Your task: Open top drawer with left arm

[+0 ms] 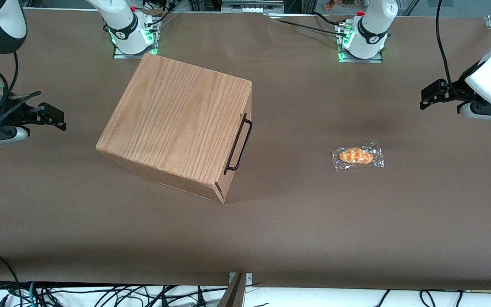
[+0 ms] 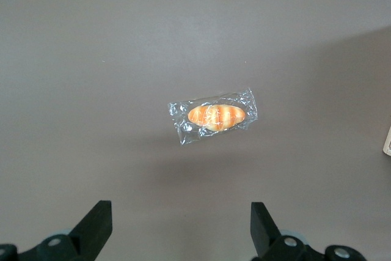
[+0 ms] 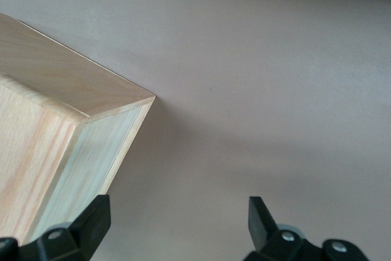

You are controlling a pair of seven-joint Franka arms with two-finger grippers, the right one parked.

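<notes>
The oak-grain cabinet point(image 1: 177, 117) stands on the brown table, turned at an angle. Its top drawer front point(image 1: 233, 175) carries a long thin black bar handle point(image 1: 238, 146), and the drawer sits flush with the cabinet. My left arm point(image 1: 490, 74) hangs above the table toward the working arm's end. Its gripper point(image 1: 432, 96) is open and empty, well apart from the handle. In the left wrist view the gripper point(image 2: 180, 215) shows both black fingertips point(image 2: 98, 218) spread wide over bare table.
A wrapped bread roll in clear plastic point(image 1: 357, 156) lies on the table between the cabinet and my gripper; it also shows in the left wrist view point(image 2: 215, 116). Both arm bases point(image 1: 365, 34) stand along the table edge farthest from the front camera. A cabinet corner point(image 3: 73, 90) fills part of the right wrist view.
</notes>
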